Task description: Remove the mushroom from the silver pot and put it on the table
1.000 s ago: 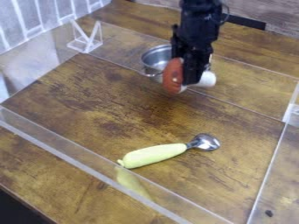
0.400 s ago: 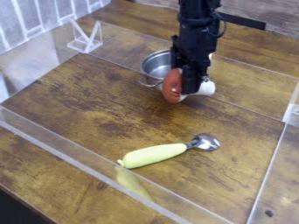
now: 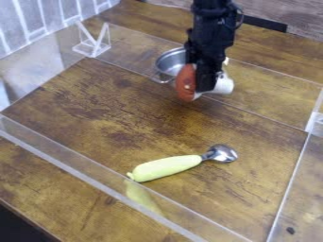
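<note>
the silver pot is sitting near the far edge of the desk, half hidden behind the hand, so its inside is not showing well enough to tell whether anything is lying in it. the hand is pointing straight down and pinching the mushroom, which is hanging out of the pot, just in front of its rim and above the wood; whether it is touching the desk cannot be told. the reddish-brown cap is facing the lower left and the white stem is sticking out to the right of the fingers.

nearer the front, a spoon with a yellow-green handle and a silver bowl is lying flat on the planks, well apart from the pot and the hand. clear acrylic walls are bordering the working area, and a small clear stand is sitting beyond the far left wall. the stretch of wood between the mushroom and the spoon is lying bare.
</note>
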Motion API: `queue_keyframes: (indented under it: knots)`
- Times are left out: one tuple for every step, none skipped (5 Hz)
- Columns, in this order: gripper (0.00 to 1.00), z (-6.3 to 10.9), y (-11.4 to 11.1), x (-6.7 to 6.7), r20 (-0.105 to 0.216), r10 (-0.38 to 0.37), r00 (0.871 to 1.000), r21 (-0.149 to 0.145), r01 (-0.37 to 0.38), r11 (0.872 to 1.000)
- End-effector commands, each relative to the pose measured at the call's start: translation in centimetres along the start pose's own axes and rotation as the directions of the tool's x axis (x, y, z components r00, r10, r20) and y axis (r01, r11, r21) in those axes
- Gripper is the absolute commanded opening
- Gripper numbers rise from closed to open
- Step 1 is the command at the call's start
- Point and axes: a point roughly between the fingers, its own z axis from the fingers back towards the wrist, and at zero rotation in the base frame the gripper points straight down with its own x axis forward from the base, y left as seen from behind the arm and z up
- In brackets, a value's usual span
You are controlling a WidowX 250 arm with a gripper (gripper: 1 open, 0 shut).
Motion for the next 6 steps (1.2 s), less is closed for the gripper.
queue_keyframes:
  knots:
    - [0.00,2.7,2.5,0.8,0.062,0.008,0.998,0.043,-0.011,0.999]
    - [0.00,2.7,3.7,1.3,0.070,0.002,0.998,0.042,-0.005,0.999]
    - [0.00,2.9,4.2,1.3,0.077,-0.003,0.997,0.039,0.000,0.999]
    - [0.00,3.0,4.1,1.3,0.085,0.002,0.996,0.036,-0.005,0.999]
    - [0.00,3.3,3.9,1.3,0.090,0.011,0.996,0.035,-0.014,0.999]
    - [0.00,3.0,3.9,1.0,0.095,0.005,0.995,0.033,-0.008,0.999]
